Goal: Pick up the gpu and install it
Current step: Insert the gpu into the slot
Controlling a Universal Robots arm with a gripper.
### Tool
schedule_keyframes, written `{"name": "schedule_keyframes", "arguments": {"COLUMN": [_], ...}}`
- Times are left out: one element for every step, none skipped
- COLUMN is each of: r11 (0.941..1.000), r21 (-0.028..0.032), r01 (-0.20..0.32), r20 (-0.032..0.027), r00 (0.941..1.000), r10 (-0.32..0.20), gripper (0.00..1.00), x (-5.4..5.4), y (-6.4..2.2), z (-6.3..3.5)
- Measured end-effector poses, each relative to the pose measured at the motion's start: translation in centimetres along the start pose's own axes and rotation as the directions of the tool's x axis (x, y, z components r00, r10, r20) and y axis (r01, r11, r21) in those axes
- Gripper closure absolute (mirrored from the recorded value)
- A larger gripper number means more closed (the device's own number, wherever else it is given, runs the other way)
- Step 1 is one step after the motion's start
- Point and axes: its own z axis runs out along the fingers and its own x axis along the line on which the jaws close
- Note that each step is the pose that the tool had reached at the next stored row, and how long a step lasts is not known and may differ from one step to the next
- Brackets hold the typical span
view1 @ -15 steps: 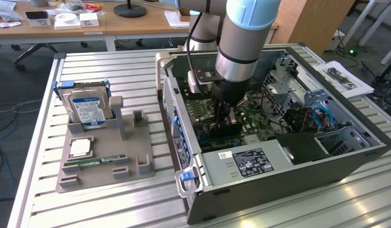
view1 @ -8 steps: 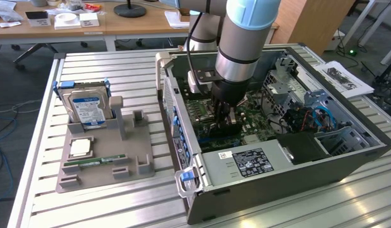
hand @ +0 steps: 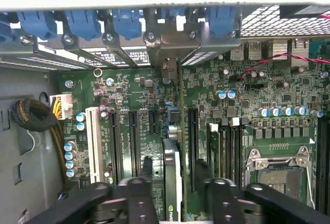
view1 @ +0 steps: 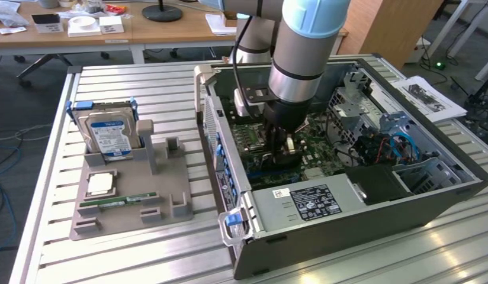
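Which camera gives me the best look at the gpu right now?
The wrist view: the gpu stands edge-on in a motherboard slot, between the end effector fingers. In the exterior view the arm and end effector hide nearly all of it inside the computer case.

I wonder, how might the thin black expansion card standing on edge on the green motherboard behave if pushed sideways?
The thin black expansion card looks stiff, so it likely won't flop. Standing on its narrow edge, it could tip or lever sideways. Being so thin, it is probably light.
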Motion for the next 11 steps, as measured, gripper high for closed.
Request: {"name": "schedule_keyframes", "arguments": {"r11": [1.0000, 1.0000, 1.0000, 1.0000, 1.0000, 1.0000, 1.0000, 1.0000, 1.0000, 1.0000, 1.0000], "r21": [-0.0001, 0.0000, 0.0000, -0.0001, -0.0002, -0.0001, 0.0000, 0.0000, 0.0000, 0.0000, 0.0001], "r01": [0.000, 0.000, 0.000, 0.000, 0.000, 0.000, 0.000, 0.000, 0.000, 0.000, 0.000], "r20": [-0.0001, -0.0001, 0.0000, -0.0003, -0.0004, -0.0002, -0.0001, -0.0002, -0.0001, 0.0000, -0.0001], "r00": [1.0000, 1.0000, 1.0000, 1.0000, 1.0000, 1.0000, 1.0000, 1.0000, 1.0000, 1.0000, 1.0000], "r10": [0.000, 0.000, 0.000, 0.000, 0.000, 0.000, 0.000, 0.000, 0.000, 0.000, 0.000], "gripper": [0.55, 0.49, 0.49, 0.42, 0.42, 0.42, 0.42, 0.42, 0.42, 0.42, 0.42], "x": [0.0, 0.0, 0.0, 0.0, 0.0, 0.0, 0.0, 0.0, -0.1, -0.1, -0.1], "y": [0.00, 0.00, 0.00, 0.00, 0.00, 0.00, -0.01, -0.01, -0.02, -0.02, -0.03], "z": [-0.01, 0.00, -0.01, -0.05, -0.13, -0.30, -0.58, -0.94, -1.33, -1.72, -2.14]}}
